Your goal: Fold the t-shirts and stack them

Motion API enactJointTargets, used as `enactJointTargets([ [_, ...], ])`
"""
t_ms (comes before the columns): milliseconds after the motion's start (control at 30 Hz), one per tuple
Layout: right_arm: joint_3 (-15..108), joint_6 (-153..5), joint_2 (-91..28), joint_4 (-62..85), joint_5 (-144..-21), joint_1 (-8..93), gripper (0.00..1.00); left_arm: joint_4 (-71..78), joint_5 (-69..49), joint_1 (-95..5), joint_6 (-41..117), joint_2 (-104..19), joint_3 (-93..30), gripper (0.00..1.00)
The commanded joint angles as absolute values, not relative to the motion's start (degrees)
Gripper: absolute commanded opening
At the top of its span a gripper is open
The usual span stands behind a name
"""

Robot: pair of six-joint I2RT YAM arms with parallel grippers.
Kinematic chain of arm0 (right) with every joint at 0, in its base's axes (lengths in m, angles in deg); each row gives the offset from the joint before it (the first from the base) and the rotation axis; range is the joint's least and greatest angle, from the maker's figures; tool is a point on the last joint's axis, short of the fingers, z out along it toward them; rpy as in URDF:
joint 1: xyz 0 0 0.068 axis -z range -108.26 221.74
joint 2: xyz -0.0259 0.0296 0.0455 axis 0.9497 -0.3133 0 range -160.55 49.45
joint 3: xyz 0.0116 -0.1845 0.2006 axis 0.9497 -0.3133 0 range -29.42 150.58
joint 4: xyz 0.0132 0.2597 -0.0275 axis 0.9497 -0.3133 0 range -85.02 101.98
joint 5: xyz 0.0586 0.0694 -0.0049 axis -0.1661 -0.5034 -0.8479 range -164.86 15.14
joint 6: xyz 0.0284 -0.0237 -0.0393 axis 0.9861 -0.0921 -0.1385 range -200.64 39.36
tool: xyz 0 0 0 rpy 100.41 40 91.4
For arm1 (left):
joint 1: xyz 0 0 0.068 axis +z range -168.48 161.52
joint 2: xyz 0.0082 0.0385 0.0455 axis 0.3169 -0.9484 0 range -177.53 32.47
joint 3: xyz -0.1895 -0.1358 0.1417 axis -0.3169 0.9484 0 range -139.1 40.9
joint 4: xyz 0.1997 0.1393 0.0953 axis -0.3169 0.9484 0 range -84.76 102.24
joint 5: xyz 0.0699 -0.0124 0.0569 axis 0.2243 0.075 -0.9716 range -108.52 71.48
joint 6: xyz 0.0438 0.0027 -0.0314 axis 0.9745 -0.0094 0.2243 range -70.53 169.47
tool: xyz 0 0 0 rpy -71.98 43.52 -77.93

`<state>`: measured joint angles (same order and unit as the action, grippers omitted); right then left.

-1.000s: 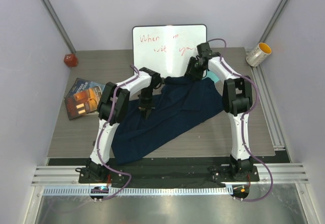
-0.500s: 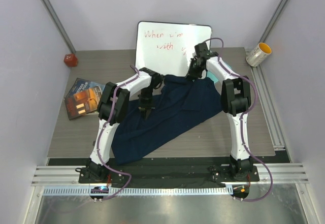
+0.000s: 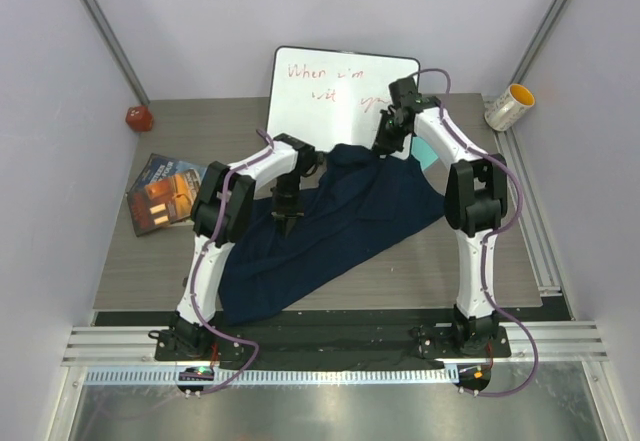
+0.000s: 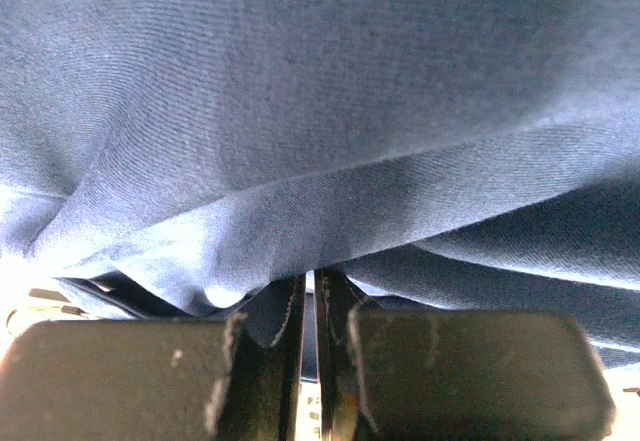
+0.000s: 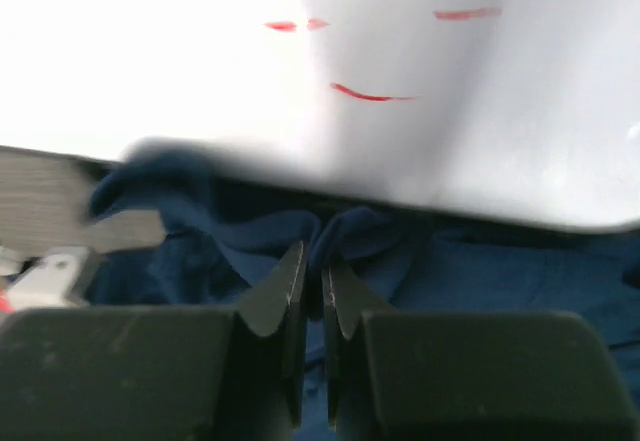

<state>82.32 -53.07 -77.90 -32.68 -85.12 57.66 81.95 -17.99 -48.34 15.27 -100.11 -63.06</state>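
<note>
Now the left gripper (image 3: 287, 227) and right gripper (image 3: 384, 148) each pinch the navy t-shirt (image 3: 340, 223) on the grey table (image 3: 150, 261); a whiteboard (image 3: 325, 106) sits behind, with lilac walls (image 3: 300, 6) around.

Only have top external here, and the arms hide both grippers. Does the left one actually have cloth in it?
Observer: Yes. In the left wrist view the left gripper has its jaws almost together, with a fold of the navy t-shirt pinched between them.
Operator: And the right?
Observer: The right wrist view shows the right gripper closed to a narrow slit on a bunched edge of the same t-shirt, right at its tips.
</note>
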Motion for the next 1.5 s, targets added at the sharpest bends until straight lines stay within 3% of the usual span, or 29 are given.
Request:
enactJointTargets([
  [0,86.41,-49.79,-71.22,-30.82,-89.09,57.68,0.01,76.17,-21.51,-47.83,15.72,-101.75,-59.74,0.07],
  [733,82.91,-48.73,-65.34,-31.70,-91.38,56.89,0.01,77.31,-25.81,-47.74,15.37,-101.48,-59.46,0.07],
  [1033,74.12,-50.67,-66.03,-29.51,-90.42,56.54,0.01,72.75,-28.72,-46.87,15.36,-90.76,-63.23,0.18],
  [1233,74.02,-50.40,-68.84,-27.92,-91.64,56.36,0.01,70.55,-20.74,-47.65,17.29,-87.34,-67.82,0.36],
  [1467,76.48,-49.88,-72.01,-27.13,-92.87,56.36,0.01,68.61,-16.68,-54.94,21.69,-90.66,-69.83,0.34],
])
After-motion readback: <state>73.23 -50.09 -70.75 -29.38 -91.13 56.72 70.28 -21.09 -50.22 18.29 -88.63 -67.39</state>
